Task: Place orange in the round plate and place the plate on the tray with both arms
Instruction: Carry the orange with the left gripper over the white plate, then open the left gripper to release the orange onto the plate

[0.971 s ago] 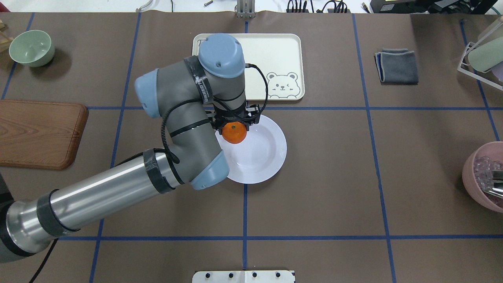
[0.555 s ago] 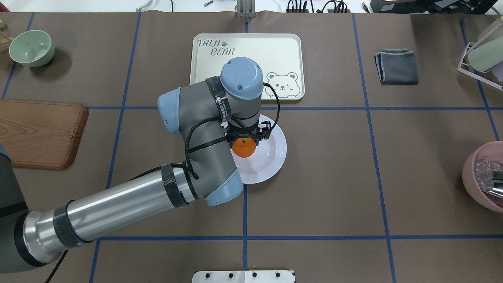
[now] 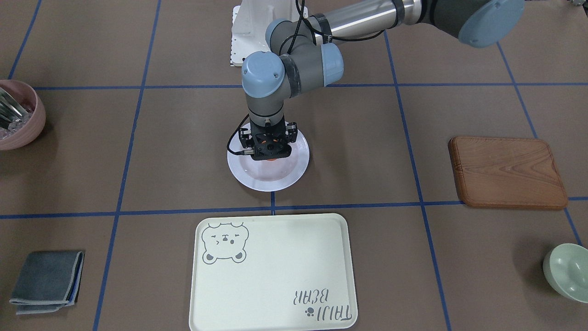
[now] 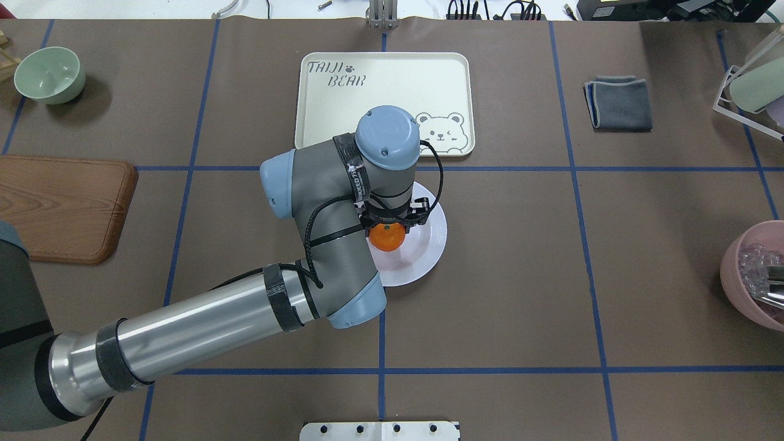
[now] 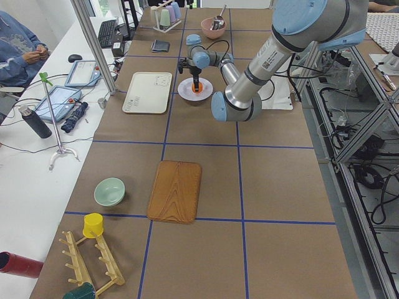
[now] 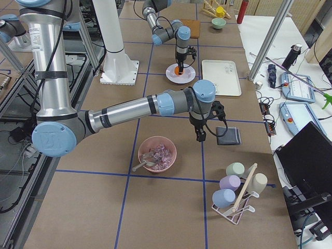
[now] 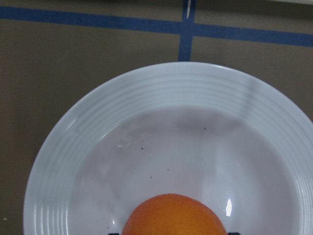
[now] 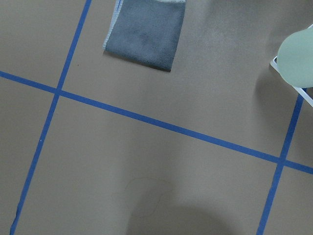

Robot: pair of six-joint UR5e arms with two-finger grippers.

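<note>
Clamping one orange (image 4: 386, 237), the left jaws hang over one round plate (image 4: 430, 244).

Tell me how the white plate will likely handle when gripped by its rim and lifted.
The round plate looks glossy, so its rim may be slippery. It seems rigid and probably breakable if dropped. The orange is round, so it would likely roll in a tilted plate.

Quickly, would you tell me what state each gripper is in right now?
Left gripper: closed on the orange.
Right gripper: open and empty.
</note>
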